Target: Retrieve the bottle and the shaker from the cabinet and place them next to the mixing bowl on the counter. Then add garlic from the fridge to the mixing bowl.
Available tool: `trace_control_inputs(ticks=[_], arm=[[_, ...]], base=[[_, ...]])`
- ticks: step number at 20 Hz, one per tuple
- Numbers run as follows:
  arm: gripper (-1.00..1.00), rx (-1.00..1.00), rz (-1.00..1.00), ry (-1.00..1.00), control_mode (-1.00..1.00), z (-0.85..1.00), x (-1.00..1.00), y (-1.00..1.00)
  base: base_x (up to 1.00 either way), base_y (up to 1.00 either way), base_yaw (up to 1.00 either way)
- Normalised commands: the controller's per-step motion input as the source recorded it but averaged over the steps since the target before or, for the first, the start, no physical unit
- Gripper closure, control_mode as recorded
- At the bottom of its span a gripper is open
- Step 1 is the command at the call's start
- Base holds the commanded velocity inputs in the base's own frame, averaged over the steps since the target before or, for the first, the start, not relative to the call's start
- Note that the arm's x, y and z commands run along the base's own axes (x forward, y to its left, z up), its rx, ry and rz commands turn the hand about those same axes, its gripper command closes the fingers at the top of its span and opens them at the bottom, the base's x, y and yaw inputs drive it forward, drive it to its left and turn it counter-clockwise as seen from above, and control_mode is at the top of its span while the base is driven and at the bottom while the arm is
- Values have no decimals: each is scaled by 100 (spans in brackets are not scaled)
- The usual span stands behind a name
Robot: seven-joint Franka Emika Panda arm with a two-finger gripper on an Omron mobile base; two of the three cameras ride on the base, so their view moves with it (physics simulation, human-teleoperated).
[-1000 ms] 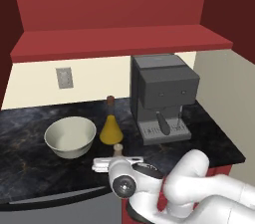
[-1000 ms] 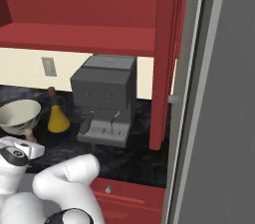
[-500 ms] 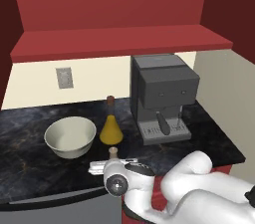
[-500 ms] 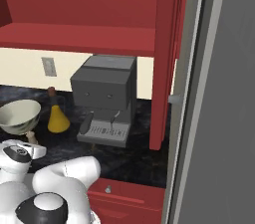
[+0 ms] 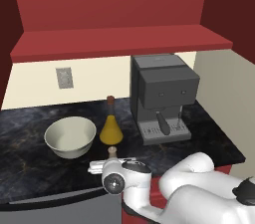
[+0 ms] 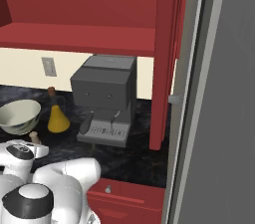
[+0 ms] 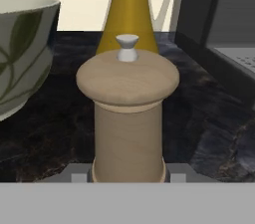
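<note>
Black counter [image 7: 219, 138] bears tan wooden shaker [image 7: 128, 118], silver-knobbed.

Arm folded low in front of base, white links bunched at bottom of both base views, elbow bulging up, forearm reaching fwd to counter edge. Wrist level, hand pointing horiz. toward back wall; round dark-centred joint cap faces the left base cam. Gripper [image 5: 110, 164] sits low, just above worktop near front edge, fingers pointing away from base. In right base view, gripper [image 6: 34, 147] at lower left, wrist cap seen from above. In hand view, both fingertips [image 7: 79, 174] show as small grey stubs at bottom, one each side of shaker [image 7: 127, 118], pressed to its base. Jaws closed on it; shaker upright between them.
</note>
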Motion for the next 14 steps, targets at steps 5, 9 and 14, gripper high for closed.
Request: trace_control_inputs(ticks=[5, 9, 14], arm=[[100, 0, 1, -4, -100, -23, 38, -27], [100, 0, 4, -3, -100, -22, 47, -19], [100, 0, 3, -1, -100, -25, 36, -3]], base=[[0, 0, 0], [0, 0, 0], [0, 0, 0]])
